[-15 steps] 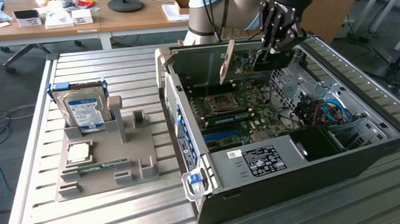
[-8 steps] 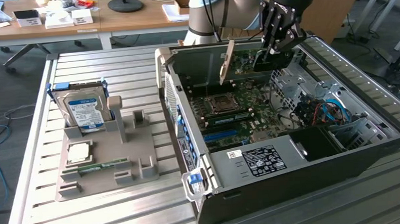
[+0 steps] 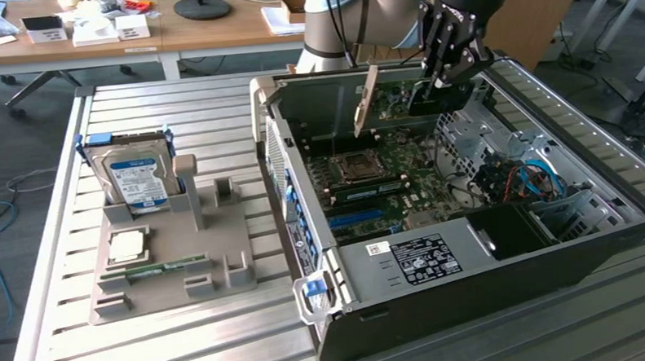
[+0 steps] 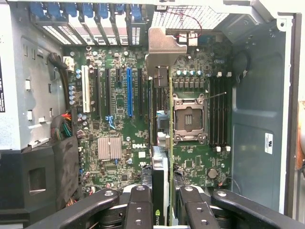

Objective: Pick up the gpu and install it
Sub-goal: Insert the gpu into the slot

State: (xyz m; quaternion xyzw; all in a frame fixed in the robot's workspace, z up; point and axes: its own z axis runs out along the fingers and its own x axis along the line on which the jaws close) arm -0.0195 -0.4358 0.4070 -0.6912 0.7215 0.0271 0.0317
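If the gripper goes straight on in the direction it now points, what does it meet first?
Probably the motherboard: the gpu held in the gripper would touch it first, beside the CPU socket. How far off the board lies is unclear.

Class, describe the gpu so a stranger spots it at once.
Find the open computer case on the slatted table. Over it, the gripper holds the gpu: a thin card on edge with a silvery end bracket, unlike the blue-labelled hard drive.
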